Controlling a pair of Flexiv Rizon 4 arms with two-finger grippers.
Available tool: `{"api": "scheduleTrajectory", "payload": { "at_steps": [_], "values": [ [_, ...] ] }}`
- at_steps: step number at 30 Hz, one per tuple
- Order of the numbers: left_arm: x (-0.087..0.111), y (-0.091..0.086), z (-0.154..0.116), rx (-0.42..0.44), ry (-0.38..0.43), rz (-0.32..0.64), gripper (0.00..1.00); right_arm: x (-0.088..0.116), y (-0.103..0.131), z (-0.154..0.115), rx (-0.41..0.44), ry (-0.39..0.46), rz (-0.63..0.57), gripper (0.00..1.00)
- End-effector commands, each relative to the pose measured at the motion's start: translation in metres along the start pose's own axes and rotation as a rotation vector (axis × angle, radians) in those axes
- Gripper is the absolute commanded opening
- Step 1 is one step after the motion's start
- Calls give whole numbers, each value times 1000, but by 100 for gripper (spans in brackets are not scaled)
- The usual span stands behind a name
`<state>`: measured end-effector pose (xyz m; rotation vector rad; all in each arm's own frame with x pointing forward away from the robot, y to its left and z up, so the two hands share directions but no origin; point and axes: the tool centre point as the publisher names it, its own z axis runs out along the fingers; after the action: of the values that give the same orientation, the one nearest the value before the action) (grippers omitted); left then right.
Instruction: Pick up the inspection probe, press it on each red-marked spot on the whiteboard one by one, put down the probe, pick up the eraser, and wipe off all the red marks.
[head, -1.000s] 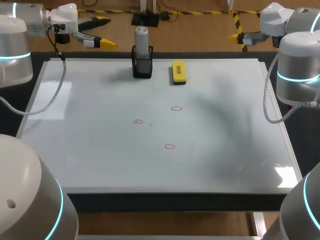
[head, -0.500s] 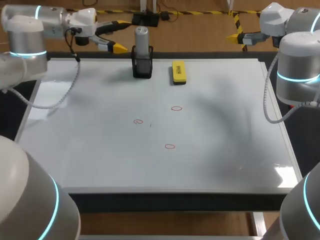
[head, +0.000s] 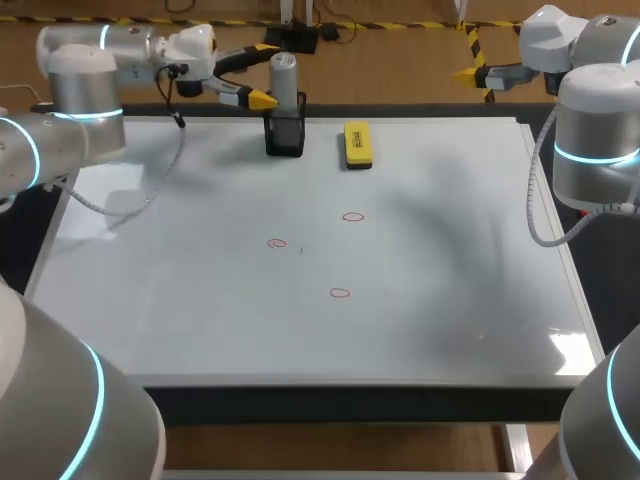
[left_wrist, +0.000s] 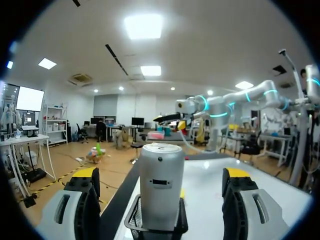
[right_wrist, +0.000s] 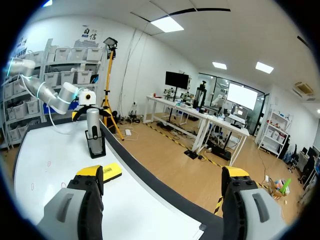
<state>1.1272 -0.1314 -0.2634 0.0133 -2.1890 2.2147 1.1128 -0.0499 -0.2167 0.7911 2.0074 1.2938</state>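
While looking down on the glossy whiteboard (head: 200, 320) laid across the dark tabletop (head: 300, 402), can count three small red marks drawn as rings: one (head: 353, 216) toward the far side, one (head: 277, 243) left of it and a little nearer, one (head: 340, 293) nearest of all, each well apart from the others. Can note pale glare near the board's near right corner. At the far edge, can see the inspection probe (head: 284, 78), a grey cylinder, upright in a black mesh holder (head: 285, 137), with the yellow eraser (head: 357, 143) flat on the board to the right of the holder, apart from it. Can make out a small dark rectangle on the probe's body and faint print on the eraser's top, too small to read. Finds the left gripper (head: 264, 73) level with the probe's top, fingers spread wide, the probe ahead between them and touched by neither. Finds the right gripper (head: 468, 57) beyond the board's far right corner, fingers likewise apart, clamped on nothing.
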Motion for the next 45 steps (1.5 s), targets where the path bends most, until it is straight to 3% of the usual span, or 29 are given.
{"api": "scheduleTrajectory", "payload": {
  "at_steps": [1, 19, 39, 40, 41, 44, 45],
  "values": [
    [-10, 6, 13, 30, 27, -2, 100, 0, 0, 0, 0, 1, 0, 100],
    [-10, 8, 41, 18, -36, -7, 100, 0, 0, 0, 0, 1, 0, 100],
    [-11, 7, 29, 0, -50, -14, 100, 0, 0, 0, 0, 1, 0, 100],
    [-11, 7, 29, -1, -50, -14, 92, 0, 0, 0, 0, 1, 0, 100],
    [-11, 7, 28, -2, -51, -15, 68, 0, 0, 0, 0, 1, 0, 100],
    [-11, 7, 27, -3, -47, -14, 25, 0, 0, 0, 0, 1, 0, 100],
    [-11, 7, 26, -4, -46, -14, 3, 0, 0, 0, 0, 1, 0, 100]
  ]
}}
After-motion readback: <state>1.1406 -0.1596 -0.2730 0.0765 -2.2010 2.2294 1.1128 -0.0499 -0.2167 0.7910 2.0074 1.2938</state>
